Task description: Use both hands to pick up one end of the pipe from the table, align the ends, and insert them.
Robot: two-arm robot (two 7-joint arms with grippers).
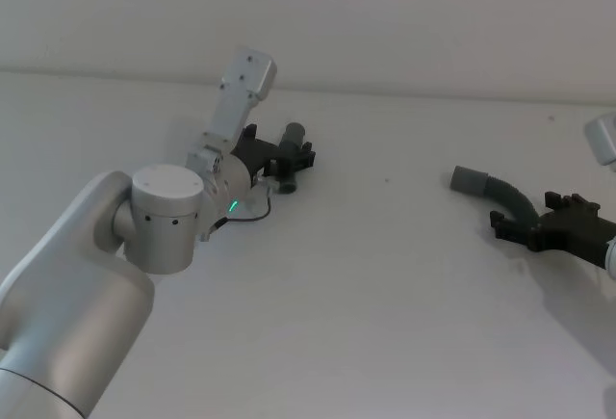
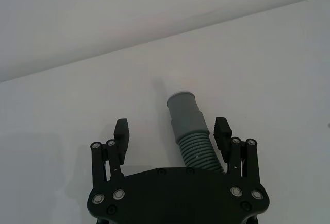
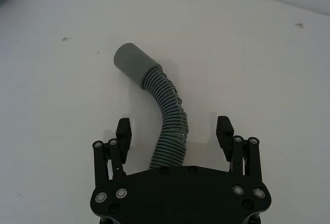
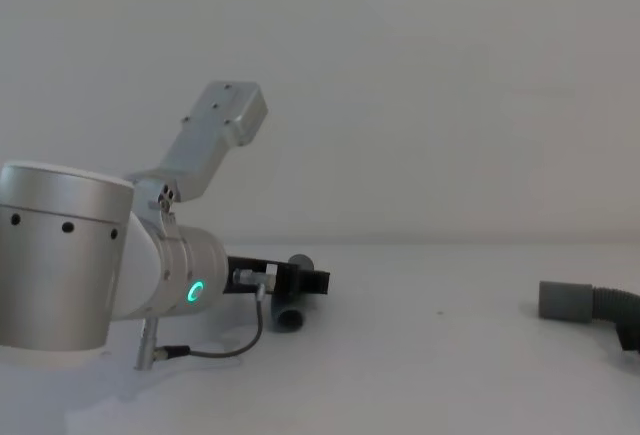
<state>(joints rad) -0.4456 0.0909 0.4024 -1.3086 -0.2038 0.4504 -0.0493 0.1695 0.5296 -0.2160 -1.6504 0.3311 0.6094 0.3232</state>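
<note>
On the white bench (image 1: 385,274) we see the two pipe parts lying well apart, so most of the risk lies in the long approach between them. The left arm (image 1: 96,255) reaches to the far side, where the left gripper (image 2: 171,126) straddles the short ribbed piece (image 2: 196,149). Its jaws are spread, and the piece sits off-centre, close to one finger. If they close like that, we judge the near finger could strike first and shove or roll the piece instead of pinching it squarely. Over at the robot's right, the right gripper (image 3: 174,125) has its jaws spread too, around the ribbed hose (image 3: 172,116) behind its bend. The hose is flexible, so a grip this far back may let the grey cuff (image 3: 133,64) sag or swing once lifted, spoiling the alignment. The left piece's pale-rimmed cuff (image 2: 184,113) looks similar in width, so we would expect jamming if the two meet at even a slight angle.
</note>
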